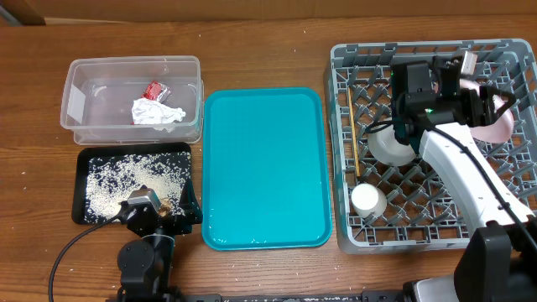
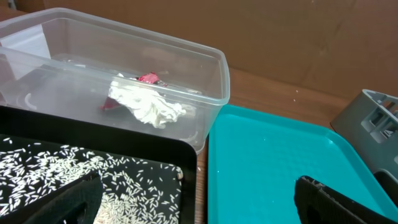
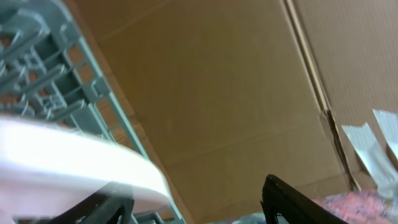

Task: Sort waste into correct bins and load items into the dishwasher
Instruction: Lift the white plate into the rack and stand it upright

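Observation:
The clear tub point(image 1: 75, 101) holds the red wrapper point(image 1: 153, 89) and the white tissue point(image 1: 155, 113); the left wrist view shows the tub point(image 2: 214, 81), tissue point(image 2: 146, 106) and wrapper point(image 2: 149, 78). Rice point(image 1: 126, 180) lies in the black tray point(image 1: 81, 189). My left gripper point(image 1: 176, 210) is open and empty, straddling the black tray's right edge point(image 2: 196, 199). The grey rack point(image 1: 344, 226) holds chopsticks point(image 1: 362, 134), a white bowl point(image 1: 390, 144), a white cup point(image 1: 367, 200) and a pink plate point(image 1: 502, 126). My right gripper point(image 1: 491, 92) is open over the rack, one finger beside the plate's rim point(image 3: 62, 155).
The teal tray point(image 1: 264, 168) lies between the bins and the rack, with nothing on it. Its near left corner is clear of my left gripper's right finger point(image 2: 280, 162). A cardboard wall stands behind the table.

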Robot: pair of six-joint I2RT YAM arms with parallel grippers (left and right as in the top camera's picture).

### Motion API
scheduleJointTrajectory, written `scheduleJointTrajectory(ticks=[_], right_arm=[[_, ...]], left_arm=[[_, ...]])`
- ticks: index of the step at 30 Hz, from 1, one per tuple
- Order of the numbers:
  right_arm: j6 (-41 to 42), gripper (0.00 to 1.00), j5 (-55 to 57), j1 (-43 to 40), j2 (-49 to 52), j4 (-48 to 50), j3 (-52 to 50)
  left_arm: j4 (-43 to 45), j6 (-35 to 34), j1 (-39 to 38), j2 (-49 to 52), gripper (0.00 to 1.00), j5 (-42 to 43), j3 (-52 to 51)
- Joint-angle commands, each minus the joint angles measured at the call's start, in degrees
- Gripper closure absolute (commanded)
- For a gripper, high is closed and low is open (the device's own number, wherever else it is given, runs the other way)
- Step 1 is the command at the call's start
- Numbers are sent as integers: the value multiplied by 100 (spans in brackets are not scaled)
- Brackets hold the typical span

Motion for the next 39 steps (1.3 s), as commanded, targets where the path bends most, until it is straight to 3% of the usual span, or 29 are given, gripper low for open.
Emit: scheduleJointTrajectory(ticks=[1, 15, 30, 34, 39], right_arm=[[-68, 30, 356, 131, -153, 162, 330], [-57, 32, 96, 586, -479, 553, 339], [328, 21, -1871, 3139, -2144, 330, 339], [1438, 20, -3189, 3641, -2559, -691, 339], [2743, 15, -6483, 3705, -2828, -1587, 339]], left_arm=[[13, -50, 57, -63, 0, -39, -22], [11, -50, 57, -63, 0, -39, -22], [11, -50, 57, -63, 0, -39, -22], [11, -50, 57, -63, 0, -39, -22], [13, -50, 57, -63, 0, -39, -22]])
